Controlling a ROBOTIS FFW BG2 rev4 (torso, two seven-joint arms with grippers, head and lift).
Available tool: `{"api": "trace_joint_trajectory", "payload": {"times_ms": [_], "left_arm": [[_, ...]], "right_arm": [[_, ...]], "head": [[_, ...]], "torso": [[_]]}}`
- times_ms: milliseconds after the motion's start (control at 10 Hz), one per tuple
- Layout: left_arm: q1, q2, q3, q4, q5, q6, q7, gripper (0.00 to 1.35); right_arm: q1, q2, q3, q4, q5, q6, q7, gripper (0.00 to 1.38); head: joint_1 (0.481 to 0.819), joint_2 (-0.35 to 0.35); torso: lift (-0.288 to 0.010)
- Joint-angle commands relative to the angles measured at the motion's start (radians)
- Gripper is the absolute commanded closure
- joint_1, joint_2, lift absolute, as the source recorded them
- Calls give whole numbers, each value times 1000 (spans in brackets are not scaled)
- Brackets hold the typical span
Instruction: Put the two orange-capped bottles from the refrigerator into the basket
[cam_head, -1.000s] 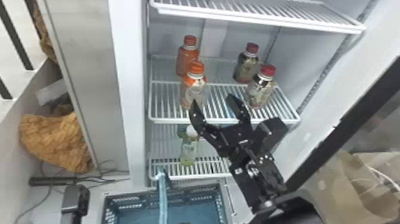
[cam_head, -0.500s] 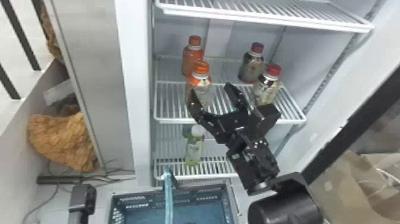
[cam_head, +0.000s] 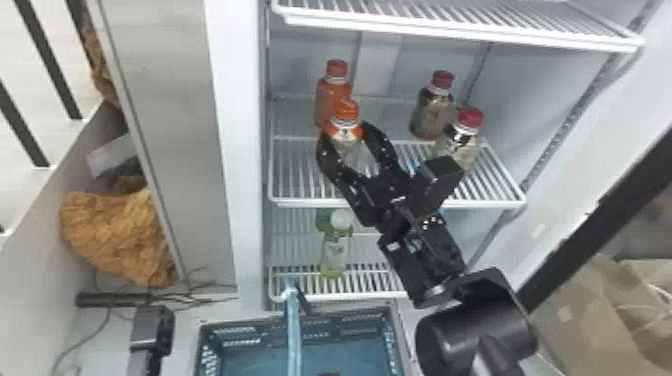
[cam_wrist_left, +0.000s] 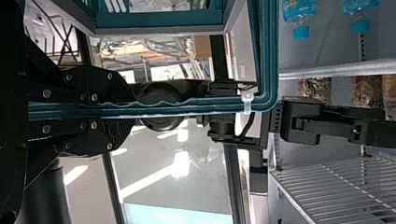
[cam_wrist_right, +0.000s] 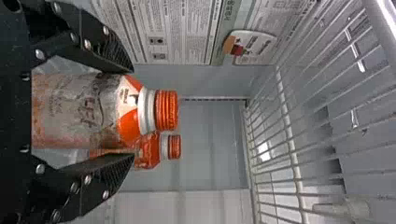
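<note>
In the head view my right gripper (cam_head: 348, 137) stands open around the front orange-capped bottle (cam_head: 349, 146), upright on the middle shelf. The right wrist view gives that bottle (cam_wrist_right: 100, 109) between the two fingers of the right gripper (cam_wrist_right: 132, 113), its cap beyond the fingertips. Just behind it stands the second orange-capped bottle (cam_head: 329, 102), filled with orange drink. A blue basket (cam_head: 250, 327) sits at the bottom of the head view, its handle (cam_head: 294, 335) raised. In the left wrist view the left gripper (cam_wrist_left: 126, 109) is shut on the handle (cam_wrist_left: 219, 106).
Two red-capped bottles (cam_head: 431, 112) stand right of the gripper on the same shelf (cam_head: 490, 172). Below, a white-capped green bottle (cam_head: 334, 255) is on the lower shelf (cam_head: 372, 280). An upper shelf (cam_head: 460, 25) overhangs, and the fridge's side wall (cam_head: 235, 150) rises at left.
The right gripper has moved left and deeper over the shelf, so the front orange-capped bottle now stands between its fingers. The surroundings have shifted slightly to the right in the head view.
</note>
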Motion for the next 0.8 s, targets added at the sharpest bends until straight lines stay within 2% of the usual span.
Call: {"api": "trace_joint_trajectory", "payload": {"times_ms": [0, 300, 500, 700], "left_arm": [[0, 0, 1, 0, 1, 0, 0, 1204], [-2, 5, -5, 0, 1, 0, 0, 1204], [0, 5, -3, 0, 1, 0, 0, 1204], [0, 3, -3, 0, 1, 0, 0, 1204]], "right_arm": [[1, -1, 10, -7, -7, 5, -1, 1052], [53, -6, -10, -83, -27, 20, -1, 1084], [161, -14, -54, -269, -55, 69, 1, 1084], [237, -17, -102, -407, -79, 148, 19, 1084]], "head": [[695, -159], [695, -153], [695, -169], [695, -190]], "torso": [[-40], [-40], [-40], [-40]]}}
